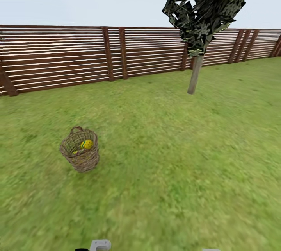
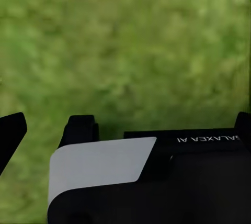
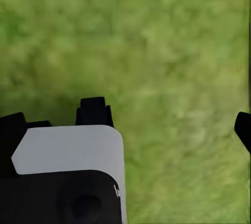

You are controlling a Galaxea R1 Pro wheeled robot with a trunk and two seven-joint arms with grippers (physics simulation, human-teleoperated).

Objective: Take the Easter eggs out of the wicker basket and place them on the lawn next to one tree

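Note:
The wicker basket (image 1: pixel 80 150) stands upright on the lawn (image 1: pixel 168 165), left of centre in the head view and a few steps ahead of me. One yellow Easter egg (image 1: pixel 87 144) with blue-green marks shows inside it near the rim; part of a second yellow egg shows lower down on the left. My left gripper (image 2: pixel 125 124) hangs open over bare grass, its dark fingertips (image 2: pixel 10 134) far apart. The right gripper (image 3: pixel 128 121) is open too, with only grass between its fingertips (image 3: pixel 243 129). Both are far from the basket. No thick-trunked tree is in view.
A brown slatted wooden fence (image 1: pixel 117 53) runs across the back of the garden. A thin-stemmed tree with black foliage (image 1: pixel 194 75) stands at the right, in front of the fence. Open grass lies between me, the basket and that tree.

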